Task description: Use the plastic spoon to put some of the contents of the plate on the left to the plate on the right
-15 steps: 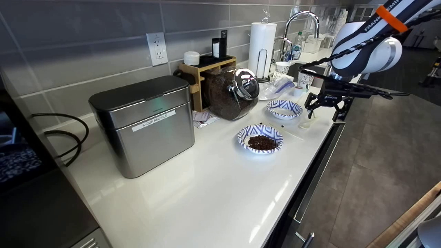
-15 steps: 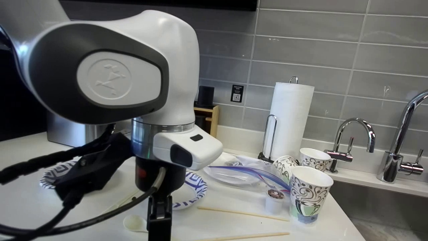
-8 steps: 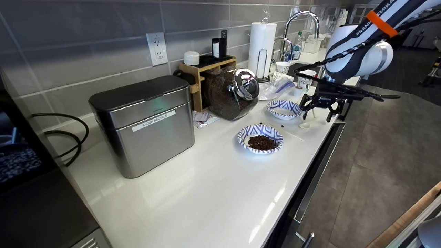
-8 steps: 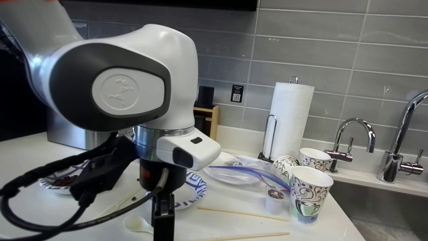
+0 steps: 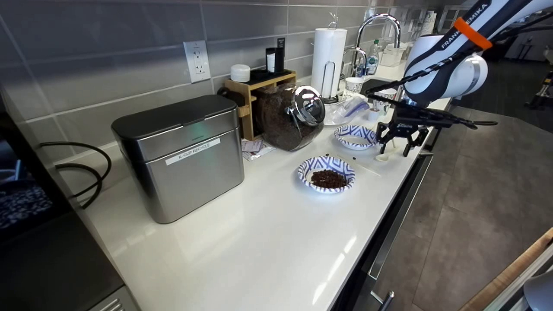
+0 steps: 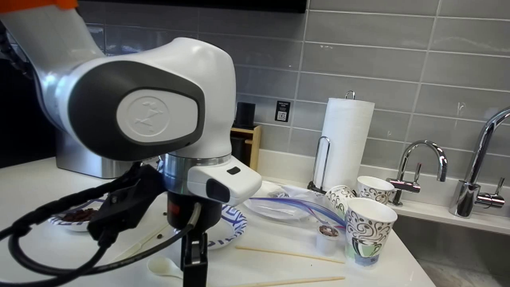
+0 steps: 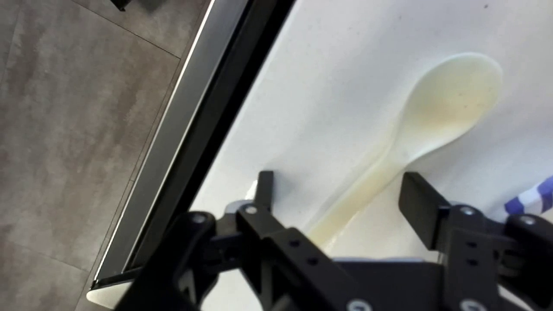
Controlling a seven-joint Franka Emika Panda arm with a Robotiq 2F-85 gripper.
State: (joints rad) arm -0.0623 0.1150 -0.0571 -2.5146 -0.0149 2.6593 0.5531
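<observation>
The pale plastic spoon [image 7: 449, 97] lies on the counter. It shows in both exterior views [image 5: 382, 158] [image 6: 162, 266]. My gripper [image 7: 339, 190] is open above the counter, its fingers on either side of the spoon's handle and apart from it. It also shows in an exterior view [image 5: 394, 153]. The handle's far end is hidden under the gripper. A blue-and-white plate [image 5: 303, 172] holds dark bean-like contents [image 5: 328, 179]; it stands at the left in an exterior view [image 6: 65, 225], partly behind the arm's cable. A similar plate [image 5: 356, 140] with no contents visible stands at the right [image 6: 236, 223].
Paper cups [image 6: 368, 231], a small pod cup [image 6: 327, 241], a plastic bag [image 6: 287, 203] and thin sticks [image 6: 289, 255] lie near the plates. Another pale utensil [image 6: 137, 248] lies between the plates. The counter's front edge [image 7: 242, 112] is close to one finger.
My gripper has come down and shifted left in an exterior view, over the spoon. The gap between its fingers looks somewhat narrower now. Spoon and plates have not moved.
</observation>
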